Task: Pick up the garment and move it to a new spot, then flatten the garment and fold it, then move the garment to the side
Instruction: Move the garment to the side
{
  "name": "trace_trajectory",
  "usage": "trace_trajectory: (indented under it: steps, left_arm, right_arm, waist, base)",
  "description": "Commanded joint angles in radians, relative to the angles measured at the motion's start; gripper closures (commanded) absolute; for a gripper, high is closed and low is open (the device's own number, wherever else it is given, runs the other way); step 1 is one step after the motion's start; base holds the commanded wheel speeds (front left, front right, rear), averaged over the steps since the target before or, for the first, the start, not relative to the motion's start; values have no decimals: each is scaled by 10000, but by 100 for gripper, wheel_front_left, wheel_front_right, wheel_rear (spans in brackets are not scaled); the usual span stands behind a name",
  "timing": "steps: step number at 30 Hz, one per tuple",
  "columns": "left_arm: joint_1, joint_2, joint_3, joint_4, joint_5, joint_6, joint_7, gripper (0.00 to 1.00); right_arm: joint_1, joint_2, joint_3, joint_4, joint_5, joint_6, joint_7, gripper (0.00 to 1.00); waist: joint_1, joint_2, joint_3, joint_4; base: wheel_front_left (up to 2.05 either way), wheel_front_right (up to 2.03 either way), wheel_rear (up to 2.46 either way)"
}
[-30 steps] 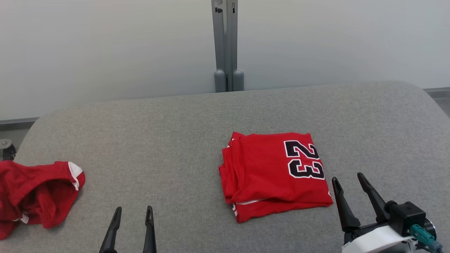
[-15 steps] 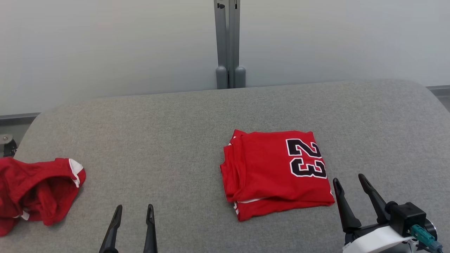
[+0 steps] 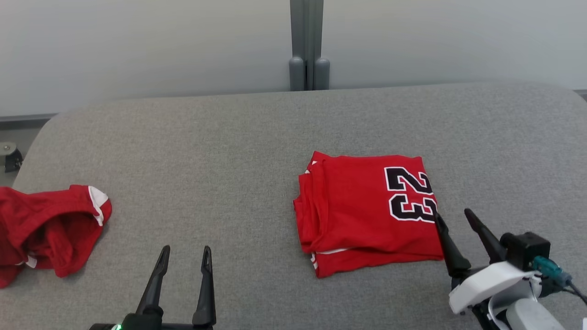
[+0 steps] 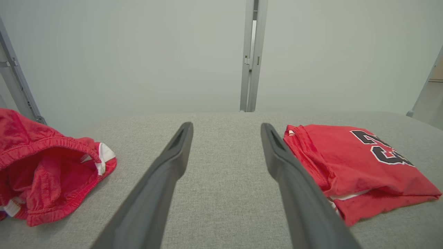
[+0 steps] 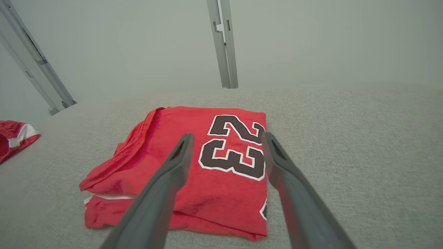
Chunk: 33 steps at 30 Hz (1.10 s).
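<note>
A folded red jersey with black 23 (image 3: pixel 367 211) lies on the grey padded table (image 3: pixel 220 137), toward its right edge. Both the right gripper (image 3: pixel 451 214), not touching it, and left gripper (image 3: pixel 186 249) gape empty; pinch all layers.

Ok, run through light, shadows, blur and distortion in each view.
Head view: soft, even light, faint shadow beneath the folded jersey, everything sharp. Left wrist view: wide-angle stretch, the left gripper looms large, edge posts lean. Right wrist view: same stretch on the right gripper, the jersey's number crisp.
</note>
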Motion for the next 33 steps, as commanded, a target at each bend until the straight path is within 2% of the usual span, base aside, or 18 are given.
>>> trace_trajectory:
  steps: [1, 5, 8, 12, 18, 24, 25, 26, 27, 29, 33]
  left_arm:
    - [-294, 15, -20, -18, 77, -21, -31, 0]
    - [-557, 15, -110, 23, 73, -28, -31, 0]
    - [-761, 15, -207, 57, 92, -55, -31, 0]
    - [-1003, 15, -317, 65, 127, -60, -31, 0]
    - [-1292, 15, -430, 130, 129, -67, -31, 0]
    - [-1430, 15, -541, 193, 122, -18, -31, 0]
    - [-1454, 15, -542, 211, 146, -8, -31, 0]
    - [-1470, 15, -539, 219, 158, 1, -31, 0]
    - [-1498, 15, -535, 231, 165, 7, -31, 0]
    - [-1545, 15, -502, 208, 193, 11, -31, 0]
    - [-1671, 15, -454, 111, 274, -39, -31, 0]
  right_arm:
    - [-437, -241, 103, 230, 358, 0, -21, 0]
    - [-1251, -723, 790, 987, 2043, 1, 445, 0]
    - [-1863, -1257, 1246, 1335, 3592, 0, 1279, 0]
    - [-2562, -1946, 1703, 1668, 4937, 1, 2229, 0]
    - [-3231, -2615, 2320, 2131, 6243, 1, 3163, 0]
    - [-3465, -2778, 3095, 2545, 6872, 1, 3410, 0]
    - [-3474, -2762, 3238, 2601, 6948, 1, 3386, 3]
    - [-3497, -2765, 3344, 2638, 6979, 1, 3344, 27]
    - [-3551, -2783, 3476, 2686, 7031, 1, 3279, 62]
    - [-3691, -2826, 3748, 2642, 7091, 1, 3182, 100]
    - [-4101, -3169, 4158, 2603, 7085, -5, 2853, 100]
  waist:
    - [0, 0, 409, 201]
    - [0, 0, 813, 342]
    - [0, 0, 1116, 430]
    - [0, 0, 1522, 542]
    - [0, 0, 1910, 681]
    - [0, 0, 2042, 694]
    - [0, 0, 2056, 681]
    - [0, 0, 2069, 668]
    - [0, 0, 2091, 650]
    - [0, 0, 2181, 592]
    - [0, 0, 2511, 412]
  base:
    - [0, 0, 0]
    - [0, 0, 0]
    - [0, 0, 0]
    - [0, 0, 0]
    - [0, 0, 0]
    - [0, 0, 0]
    - [0, 0, 0]
    - [0, 0, 0]
    - [0, 0, 0]
    - [0, 0, 0]
    - [0, 0, 0]
